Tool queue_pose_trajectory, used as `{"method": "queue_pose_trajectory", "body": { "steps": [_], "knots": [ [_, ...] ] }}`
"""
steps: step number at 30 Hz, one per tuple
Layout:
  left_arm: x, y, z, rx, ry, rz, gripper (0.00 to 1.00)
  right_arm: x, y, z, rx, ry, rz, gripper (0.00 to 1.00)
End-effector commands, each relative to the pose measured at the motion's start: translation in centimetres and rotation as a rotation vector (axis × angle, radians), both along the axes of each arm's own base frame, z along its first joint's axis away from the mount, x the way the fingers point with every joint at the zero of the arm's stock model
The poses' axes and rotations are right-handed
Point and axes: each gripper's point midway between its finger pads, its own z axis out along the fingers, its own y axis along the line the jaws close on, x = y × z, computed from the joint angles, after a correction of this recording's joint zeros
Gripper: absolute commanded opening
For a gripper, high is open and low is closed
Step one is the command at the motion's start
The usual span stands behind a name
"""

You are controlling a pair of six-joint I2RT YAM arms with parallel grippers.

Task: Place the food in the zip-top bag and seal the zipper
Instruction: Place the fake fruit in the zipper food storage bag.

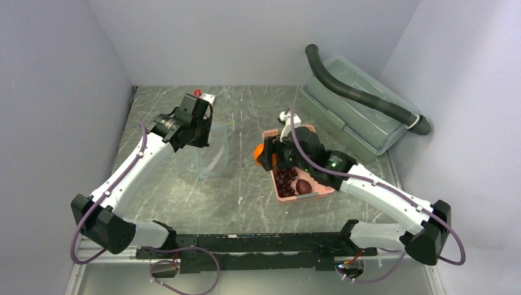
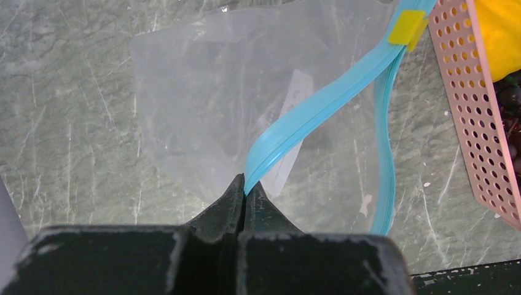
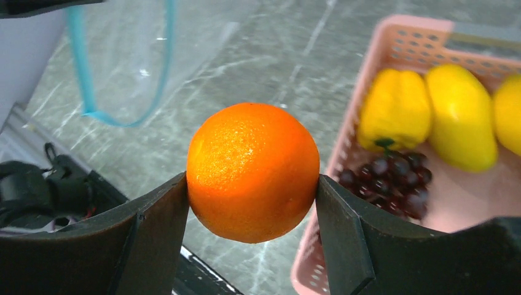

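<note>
Soft, even white light from above fills all three views. Seen from overhead, the pale walls [image 1: 246,37] glow bright, the table [image 1: 184,196] has a dull sheen without hard glare, shadows are faint, and the picture is sharp throughout. In the left wrist view the clear bag [image 2: 196,92] looks milky with haze, the zipper [image 2: 319,107] is crisp, and the left gripper [image 2: 244,187], close to the lens, is dark and slightly soft. In the right wrist view the orange [image 3: 253,166] is sharp, brightest on top and shaded beneath. The basket [image 3: 399,37] behind it is blurred, and small glints dot the bag.
</note>
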Motion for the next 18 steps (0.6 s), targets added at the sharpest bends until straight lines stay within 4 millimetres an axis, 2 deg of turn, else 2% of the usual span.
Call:
{"method": "queue_pose_trajectory", "body": {
  "steps": [1,5,9,18],
  "knots": [
    [0.0,-0.2,1.2,-0.023,-0.051,-0.021,0.00,0.3,3.7,5.6,0.113,-0.153,0.082,0.28],
    [0.0,-0.3,1.2,-0.026,-0.052,-0.021,0.00,-0.4,6.1,7.4,0.153,-0.200,0.152,0.28],
    [0.1,-0.3,1.3,-0.027,-0.056,-0.019,0.00,-1.0,8.3,8.3,0.190,-0.237,0.220,0.29],
    [0.1,-0.3,1.4,-0.032,-0.058,-0.015,0.00,-1.2,12.1,8.6,0.220,-0.265,0.298,0.30]
  ]
}}
